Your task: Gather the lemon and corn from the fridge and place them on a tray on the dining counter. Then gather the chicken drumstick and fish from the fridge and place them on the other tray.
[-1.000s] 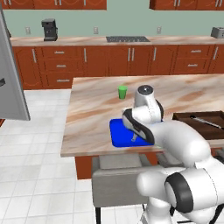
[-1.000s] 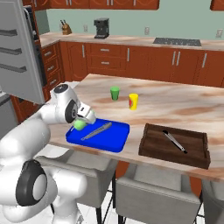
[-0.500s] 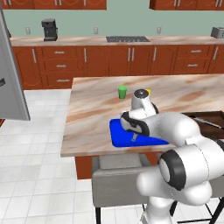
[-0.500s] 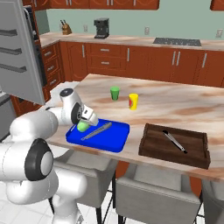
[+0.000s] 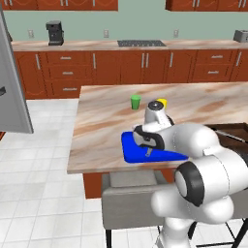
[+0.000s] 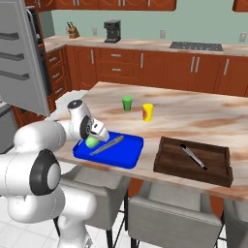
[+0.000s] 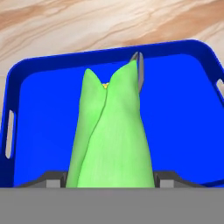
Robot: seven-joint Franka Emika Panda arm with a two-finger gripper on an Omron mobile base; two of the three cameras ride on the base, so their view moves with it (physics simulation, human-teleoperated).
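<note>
Your arm folds forward and down over the tabletop's [image 6: 203, 114] near edge, its gripper [image 6: 92, 140] low above the blue tray [image 7: 183, 127]. The fingers [image 7: 164, 178] clamp the green-husked corn [image 7: 111, 135], which hangs over the tray's floor, a grey utensil [image 6: 107, 145] lying just beyond.

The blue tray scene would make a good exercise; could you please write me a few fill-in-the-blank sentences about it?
1. The corn sits between the gripper fingers above the ____ tray.
2. The brown tray holds a slim ____ utensil.
3. On the counter, the cup beside the yellow cup is ____.

Missing words: blue; grey; green
</note>
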